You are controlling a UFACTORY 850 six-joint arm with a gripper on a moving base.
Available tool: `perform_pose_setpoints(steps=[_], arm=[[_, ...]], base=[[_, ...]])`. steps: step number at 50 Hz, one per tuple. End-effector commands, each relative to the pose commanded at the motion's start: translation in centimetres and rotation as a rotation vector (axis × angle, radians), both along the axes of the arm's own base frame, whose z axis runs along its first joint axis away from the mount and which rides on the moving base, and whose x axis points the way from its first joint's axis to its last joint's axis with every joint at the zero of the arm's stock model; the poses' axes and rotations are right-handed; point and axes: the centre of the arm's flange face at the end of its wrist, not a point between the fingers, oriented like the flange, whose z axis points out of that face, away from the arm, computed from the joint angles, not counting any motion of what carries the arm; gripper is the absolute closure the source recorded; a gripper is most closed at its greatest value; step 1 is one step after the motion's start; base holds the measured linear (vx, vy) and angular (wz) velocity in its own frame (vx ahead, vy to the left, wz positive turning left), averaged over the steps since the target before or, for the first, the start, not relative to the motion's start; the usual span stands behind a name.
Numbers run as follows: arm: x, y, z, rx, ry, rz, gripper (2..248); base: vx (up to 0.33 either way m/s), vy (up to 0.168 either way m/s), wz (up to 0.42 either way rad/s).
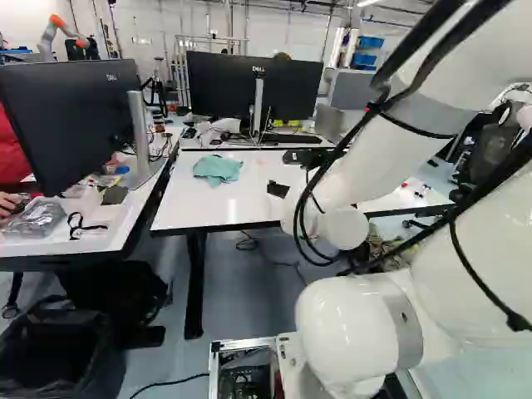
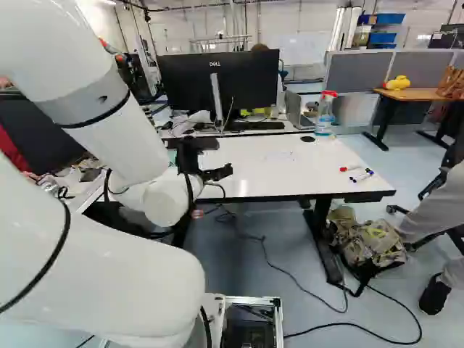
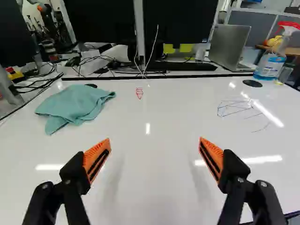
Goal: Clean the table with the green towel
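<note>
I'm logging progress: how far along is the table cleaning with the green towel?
Done: nothing visibly, as the blue scribble and red drawing show on the white table.
In hand: nothing; the gripper is open and the green towel lies crumpled on the table.
Left: grasping it and wiping off both marks.

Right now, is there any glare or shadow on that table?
Wrist view: bright glare on the table, by the blue scribble and between towel and fingers; faint dark smears beside the fingers, shadow or reflection, I can't tell. Left base view: a lit lamp overhead.
</note>
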Motion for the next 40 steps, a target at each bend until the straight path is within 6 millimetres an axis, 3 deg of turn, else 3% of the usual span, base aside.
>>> perform_pose_setpoints(steps=[1,17,40], arm=[[1.0,0.3,0.6,0.000,-0.011,0.010,3],[4.0,1.2,2.4,0.001,-0.045,0.038,3],[7.6,3.4,4.9,0.005,-0.098,0.098,3]], base=[[0.000,0.000,0.000],[0.000,0.000,0.000],[0.000,0.000,0.000]])
